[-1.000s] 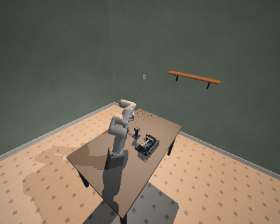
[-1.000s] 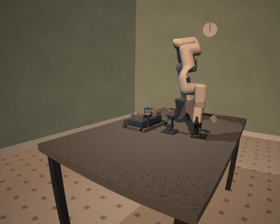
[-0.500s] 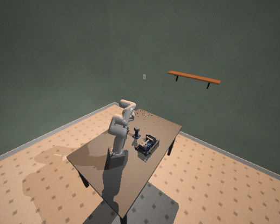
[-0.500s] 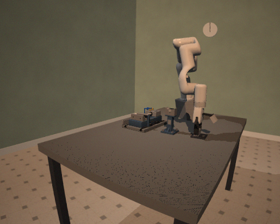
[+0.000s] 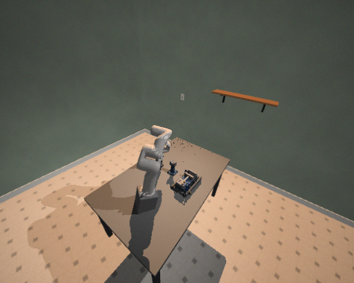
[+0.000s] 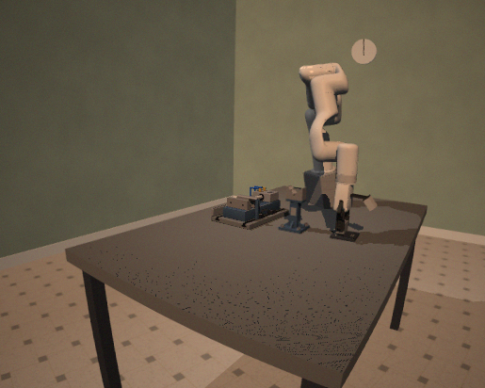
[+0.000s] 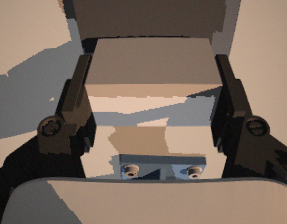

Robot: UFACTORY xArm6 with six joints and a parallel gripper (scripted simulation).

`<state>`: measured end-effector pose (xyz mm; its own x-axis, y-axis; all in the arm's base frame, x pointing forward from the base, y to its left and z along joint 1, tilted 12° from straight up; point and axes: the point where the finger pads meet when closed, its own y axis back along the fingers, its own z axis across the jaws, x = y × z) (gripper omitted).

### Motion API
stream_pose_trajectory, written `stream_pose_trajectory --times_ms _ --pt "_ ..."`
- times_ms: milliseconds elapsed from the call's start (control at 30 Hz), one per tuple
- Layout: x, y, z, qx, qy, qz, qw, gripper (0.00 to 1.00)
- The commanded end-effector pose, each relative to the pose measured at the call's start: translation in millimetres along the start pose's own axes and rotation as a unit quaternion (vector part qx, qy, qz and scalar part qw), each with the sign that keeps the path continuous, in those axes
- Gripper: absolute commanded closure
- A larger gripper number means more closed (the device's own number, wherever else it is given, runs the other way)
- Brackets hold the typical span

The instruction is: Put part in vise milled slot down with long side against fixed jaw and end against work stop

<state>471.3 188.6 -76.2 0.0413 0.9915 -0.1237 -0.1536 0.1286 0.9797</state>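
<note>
The part (image 7: 150, 70) is a tan block lying between my two dark fingers in the wrist view. My gripper (image 7: 153, 73) is shut on the part across its width, one finger against each side. In the exterior view the gripper (image 6: 342, 222) points straight down onto the infeed plate (image 6: 346, 235) near the table's right side, and the fingers mostly hide the part. I cannot tell whether the part touches the plate. The vise (image 6: 250, 209) stands open to the left.
The V-block (image 6: 295, 213) on its blue base stands between the infeed plate and the vise. In the top view the vise (image 5: 186, 181) and the V-block (image 5: 173, 167) sit right of the arm's base block (image 5: 147, 202). A blue piece with two screws (image 7: 162, 168) shows below the part.
</note>
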Motion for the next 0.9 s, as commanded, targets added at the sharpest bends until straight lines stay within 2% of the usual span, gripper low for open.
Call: stream_pose_trajectory --times_ms 0,367,433,867 --pt "1.0 5.8 2.0 -0.002 0.000 0.001 1.000 1.00" --pt "0.9 33.0 1.7 -0.002 0.000 0.001 1.000 1.00" --pt "0.9 33.0 1.7 -0.002 0.000 0.001 1.000 1.00" --pt "0.8 82.4 1.1 -0.002 0.000 0.001 1.000 1.00"
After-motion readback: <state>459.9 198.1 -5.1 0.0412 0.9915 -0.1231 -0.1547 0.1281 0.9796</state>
